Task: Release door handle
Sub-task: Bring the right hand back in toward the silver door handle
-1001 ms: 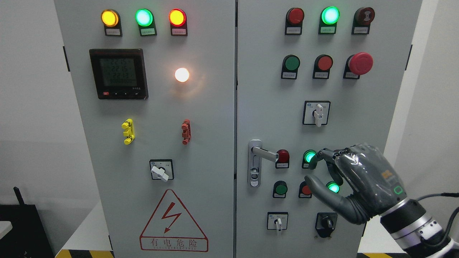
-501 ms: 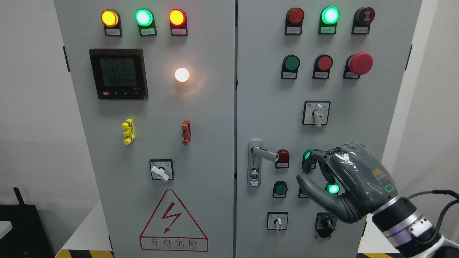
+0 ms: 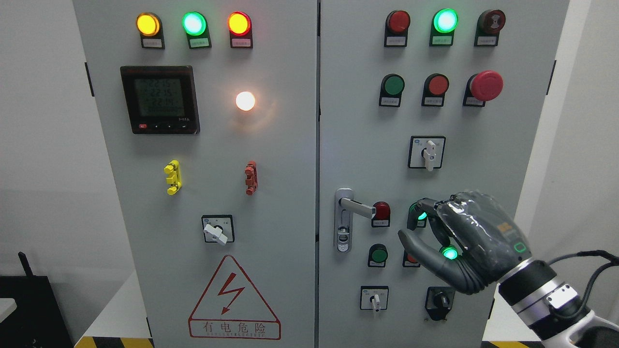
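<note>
Clear of the door handle (image 3: pixel 357 208), the robot's right hand (image 3: pixel 454 241) hovers beside it, fingers loosely curled and empty, apparently released.

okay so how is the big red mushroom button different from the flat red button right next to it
The red mushroom button has a wide cap standing well out from the door; the flat red button sits low in its round collar. The mushroom cap is also larger across and overhangs its black mount, while the flat one stays inside its mount. Both are red, unlit, in one row on the right door.
</note>
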Available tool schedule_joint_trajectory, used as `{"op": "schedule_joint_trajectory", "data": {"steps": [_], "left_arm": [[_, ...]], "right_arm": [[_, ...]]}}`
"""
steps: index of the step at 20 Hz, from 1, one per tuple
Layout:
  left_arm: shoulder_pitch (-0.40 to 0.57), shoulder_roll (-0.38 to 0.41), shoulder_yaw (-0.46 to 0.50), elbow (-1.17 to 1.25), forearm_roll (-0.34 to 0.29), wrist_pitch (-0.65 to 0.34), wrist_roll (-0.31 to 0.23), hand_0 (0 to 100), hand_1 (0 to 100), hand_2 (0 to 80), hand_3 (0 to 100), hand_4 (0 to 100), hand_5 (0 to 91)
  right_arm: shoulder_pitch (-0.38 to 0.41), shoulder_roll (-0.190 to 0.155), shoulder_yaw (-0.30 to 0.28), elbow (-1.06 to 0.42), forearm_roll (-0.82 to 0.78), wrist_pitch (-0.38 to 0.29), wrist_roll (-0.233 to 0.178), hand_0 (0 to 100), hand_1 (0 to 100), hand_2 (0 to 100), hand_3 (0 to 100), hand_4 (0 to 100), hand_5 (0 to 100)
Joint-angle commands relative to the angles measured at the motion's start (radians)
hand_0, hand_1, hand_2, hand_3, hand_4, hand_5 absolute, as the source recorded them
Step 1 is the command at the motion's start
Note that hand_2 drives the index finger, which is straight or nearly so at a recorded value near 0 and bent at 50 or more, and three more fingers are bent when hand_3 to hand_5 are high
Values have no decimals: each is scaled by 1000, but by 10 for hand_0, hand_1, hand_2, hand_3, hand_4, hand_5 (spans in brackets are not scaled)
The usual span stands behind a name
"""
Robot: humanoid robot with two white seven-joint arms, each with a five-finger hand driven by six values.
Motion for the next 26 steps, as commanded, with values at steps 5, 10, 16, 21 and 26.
{"op": "schedule_joint_trajectory", "data": {"steps": [5, 10, 16, 21, 26], "left_arm": [[-3, 0, 2, 9, 0, 0, 1, 120, 389, 0, 0, 0, 0], [-3, 0, 2, 9, 0, 0, 1, 120, 389, 0, 0, 0, 0], [-3, 0, 2, 9, 0, 0, 1, 120, 389, 0, 0, 0, 0], [-3, 0, 2, 9, 0, 0, 0, 120, 389, 0, 0, 0, 0], [-3, 0, 2, 9, 0, 0, 1, 120, 389, 0, 0, 0, 0]], "right_arm": [[-77, 18, 81, 0, -20, 57, -1, 428, 0, 493, 1000, 1000, 1000], [-78, 70, 125, 0, -20, 145, -4, 429, 0, 490, 1000, 1000, 1000], [-121, 113, 153, 0, -20, 212, -12, 429, 0, 486, 1000, 1000, 1000], [-136, 123, 151, 0, -20, 240, -12, 431, 0, 483, 1000, 1000, 1000], [-164, 136, 153, 0, -21, 251, -12, 436, 0, 481, 1000, 1000, 1000]]}}
